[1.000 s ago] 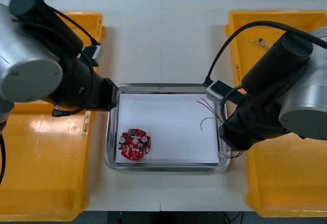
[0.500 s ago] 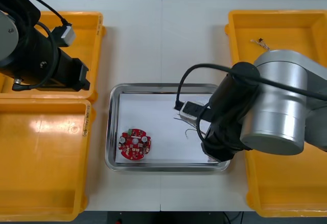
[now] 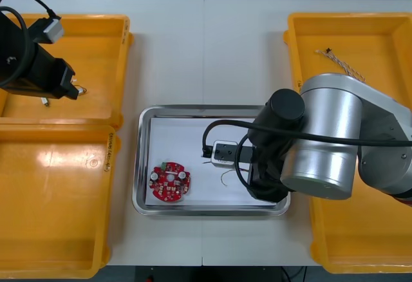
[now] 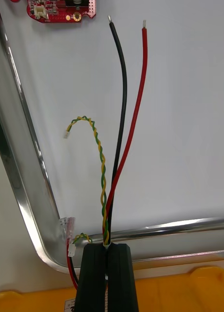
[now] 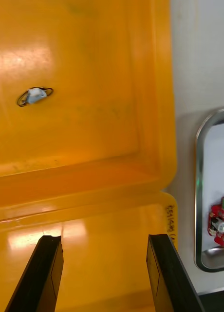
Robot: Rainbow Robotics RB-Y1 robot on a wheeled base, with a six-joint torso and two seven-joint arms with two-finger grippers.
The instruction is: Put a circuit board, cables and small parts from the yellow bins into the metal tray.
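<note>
Red, black and twisted yellow-green cables (image 4: 122, 97), limp and light, trail across the white floor of the metal tray (image 4: 24, 161), pinched at one end by the right gripper (image 4: 108, 249), probably the surest hold; left gripper (image 5: 103, 238) spread above a yellow bin (image 5: 92, 146).

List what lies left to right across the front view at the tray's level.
Near left yellow bin → metal tray rim → circuit board → cables → right gripper, jaws shut on the cables → right yellow bin. Left gripper, open, sits farther back over the far left bin.
</note>
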